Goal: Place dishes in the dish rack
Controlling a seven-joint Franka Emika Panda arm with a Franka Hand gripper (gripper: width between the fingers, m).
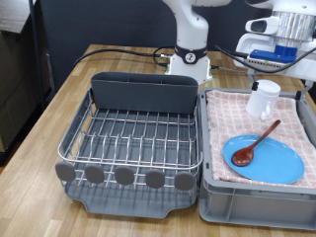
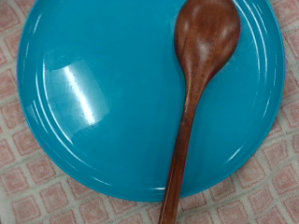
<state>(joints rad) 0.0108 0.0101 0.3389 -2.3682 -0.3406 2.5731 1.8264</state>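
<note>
The dish rack (image 1: 138, 97), a wire grid on a dark grey tray with a tall back compartment, stands empty at the exterior view's left-centre. The bright-blue plate (image 1: 284, 165) lies on the pink checkered cloth in the grey bin at the right. The dark wooden spoon (image 1: 260, 140) rests with its bowl on the plate. The white mug (image 1: 263, 99) stands behind them on the cloth. My gripper (image 1: 282, 54) hangs low over the bin's back right, open and close to the mug. The wrist view looks straight down on the plate (image 2: 103, 93) and spoon (image 2: 201, 56); no fingers show there.
The grey bin (image 1: 252, 209) lined with the pink checkered cloth (image 1: 227, 118) sits right beside the rack on the wooden table (image 1: 59, 109). The cloth also shows in the wrist view (image 2: 28, 187). The robot base (image 1: 191, 59) and black cables lie behind the rack.
</note>
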